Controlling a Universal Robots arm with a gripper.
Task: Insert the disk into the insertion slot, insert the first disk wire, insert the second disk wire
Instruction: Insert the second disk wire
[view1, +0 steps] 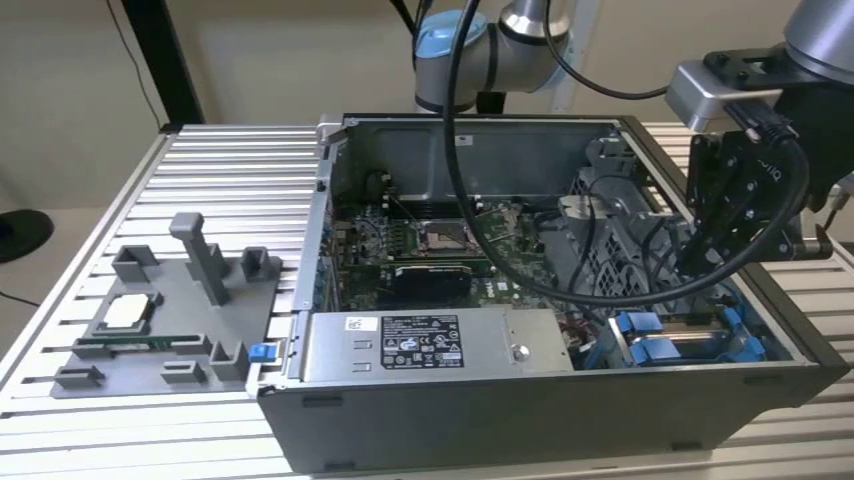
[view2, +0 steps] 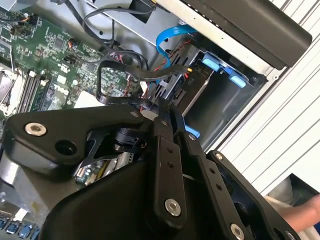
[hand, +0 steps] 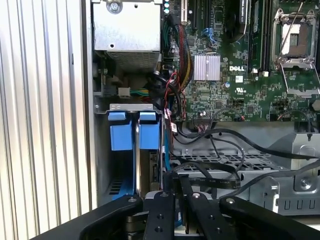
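The disk (view1: 674, 347) sits in its blue carrier inside the insertion slot (view1: 754, 350) at the case's front corner, on the exterior view's right. Its silver face (view2: 197, 87) and blue clip tabs (view2: 210, 64) show in the second wrist view. Two blue tabs (hand: 118, 136) stand at the bay mouth in the first wrist view. My gripper (view1: 703, 262) reaches down into the case just above the bay. Its fingers (view2: 165, 150) stand together, with a black disk wire (view2: 117, 99) running into the tips. That wire loops round to a connector (view2: 186, 67) at the disk's end.
A silver box with a white sticker (view1: 427, 345) lies along the case front. The motherboard (view1: 427, 240) and a perforated grey cage (view1: 614, 240) fill the middle. A blue cable (view2: 170, 37) curls by the bay. A grey fixture (view1: 160, 320) rests on the ribbed table. A person's hand (view2: 300, 215) is beside the case.
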